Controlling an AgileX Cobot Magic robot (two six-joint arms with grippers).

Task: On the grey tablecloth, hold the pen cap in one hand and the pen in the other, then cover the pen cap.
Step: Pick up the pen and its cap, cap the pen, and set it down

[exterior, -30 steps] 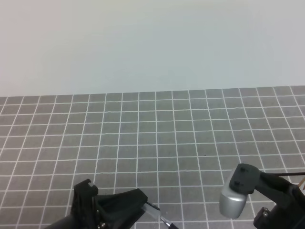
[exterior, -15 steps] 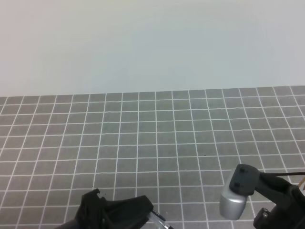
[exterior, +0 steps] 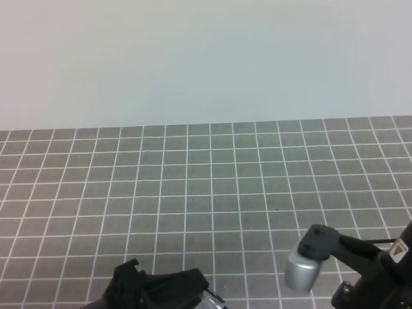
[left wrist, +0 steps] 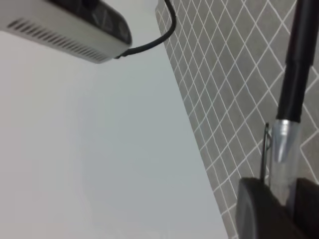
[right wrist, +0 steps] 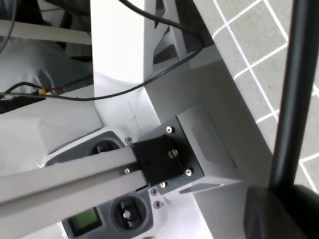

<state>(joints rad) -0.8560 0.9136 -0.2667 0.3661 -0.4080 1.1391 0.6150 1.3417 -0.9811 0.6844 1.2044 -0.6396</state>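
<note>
The grey tablecloth [exterior: 212, 167] fills the lower half of the exterior high view. My left gripper [exterior: 209, 295] sits at the bottom edge, with a pale sliver of the pen cap [exterior: 216, 298] at its tip. In the left wrist view the left gripper [left wrist: 284, 199] is shut on the pen cap [left wrist: 283, 149], a silvery tube with a thin clip. The black pen [left wrist: 299, 59] runs out of its mouth. In the right wrist view the right gripper [right wrist: 281, 199] is shut on the pen [right wrist: 294, 99], which rises out of frame.
The right arm [exterior: 367, 257] and its silver wrist camera [exterior: 299, 270] sit at the bottom right. A pale wall stands behind the cloth. The right wrist view shows a metal frame [right wrist: 164, 154] with cables beside the table. The left wrist view shows the right arm's grey wrist camera [left wrist: 70, 27].
The left gripper has sunk toward the bottom edge and shifted slightly right. The right arm has moved left toward it. Both grips look unchanged.
</note>
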